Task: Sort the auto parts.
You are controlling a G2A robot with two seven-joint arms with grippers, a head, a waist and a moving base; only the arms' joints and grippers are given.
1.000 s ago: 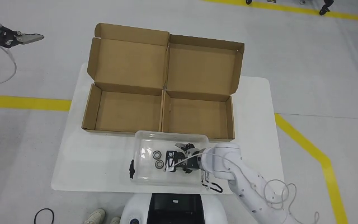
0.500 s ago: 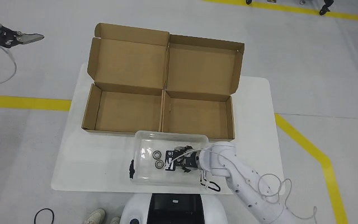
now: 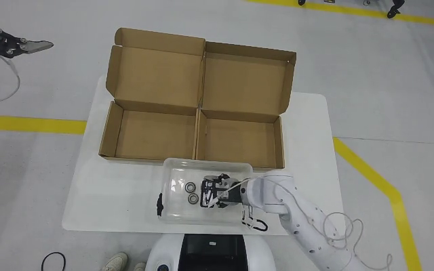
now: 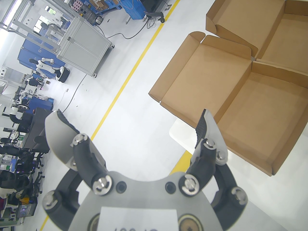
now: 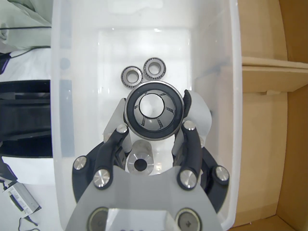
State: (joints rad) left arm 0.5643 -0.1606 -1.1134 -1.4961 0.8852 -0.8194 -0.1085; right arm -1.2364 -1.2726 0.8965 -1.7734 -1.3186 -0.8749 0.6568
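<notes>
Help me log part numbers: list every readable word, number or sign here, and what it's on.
Nothing reads clearly.
Large bearing: no marking that can be read.
White label on the left gripper's base: print cut off at the picture's edge, unreadable.

The white table (image 3: 305,135) is bearing an open cardboard left box (image 3: 152,134) and right box (image 3: 242,141) lying side by side, touching, with a clear bin (image 3: 175,169) sitting just in front of them.
</notes>
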